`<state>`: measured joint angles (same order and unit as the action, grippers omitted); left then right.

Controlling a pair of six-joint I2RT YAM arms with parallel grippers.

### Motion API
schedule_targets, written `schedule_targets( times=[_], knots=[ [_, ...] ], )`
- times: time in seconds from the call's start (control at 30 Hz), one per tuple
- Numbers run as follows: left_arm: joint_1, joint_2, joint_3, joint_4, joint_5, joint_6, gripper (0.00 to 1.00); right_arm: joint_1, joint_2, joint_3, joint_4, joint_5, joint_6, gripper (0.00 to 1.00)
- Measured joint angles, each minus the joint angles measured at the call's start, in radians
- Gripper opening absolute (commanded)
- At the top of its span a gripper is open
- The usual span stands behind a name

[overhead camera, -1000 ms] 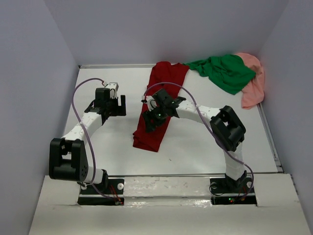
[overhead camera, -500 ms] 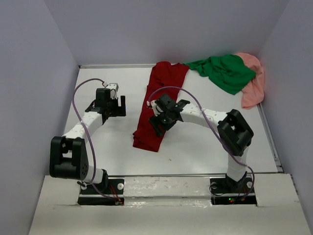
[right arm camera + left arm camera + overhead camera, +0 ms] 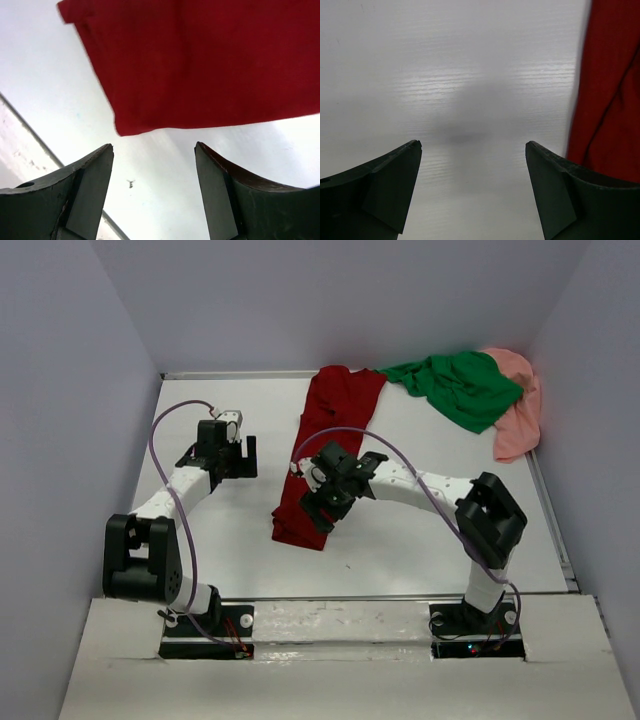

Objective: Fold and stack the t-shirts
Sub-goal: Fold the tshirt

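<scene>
The dark red t-shirt (image 3: 332, 415) lies as a long narrow strip from the back of the table toward the front. It also shows in the right wrist view (image 3: 200, 60) and at the right edge of the left wrist view (image 3: 612, 90). The bright green t-shirt (image 3: 460, 385) lies crumpled at the back right, partly over the salmon pink t-shirt (image 3: 520, 415). My right gripper (image 3: 322, 505) is open and empty, just above the red shirt's near end (image 3: 152, 150). My left gripper (image 3: 248, 455) is open and empty over bare table left of the red shirt (image 3: 472, 145).
The white table (image 3: 400, 540) is walled by grey panels on the left, back and right. A purple cable loops over each arm. A small dark speck (image 3: 131, 183) lies on the table near the front edge.
My right gripper has moved toward the front along the red shirt, from its middle to its near end. The left arm has not moved.
</scene>
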<state>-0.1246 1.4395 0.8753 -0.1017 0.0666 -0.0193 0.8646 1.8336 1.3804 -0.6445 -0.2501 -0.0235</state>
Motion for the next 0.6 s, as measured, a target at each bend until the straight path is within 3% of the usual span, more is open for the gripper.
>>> schedule_targets(
  times=[0.6],
  knots=[
    [0.000, 0.014, 0.008, 0.001, 0.003, 0.000, 0.94, 0.061, 0.103, -0.023, -0.010, -0.058, -0.022, 0.71]
  ],
)
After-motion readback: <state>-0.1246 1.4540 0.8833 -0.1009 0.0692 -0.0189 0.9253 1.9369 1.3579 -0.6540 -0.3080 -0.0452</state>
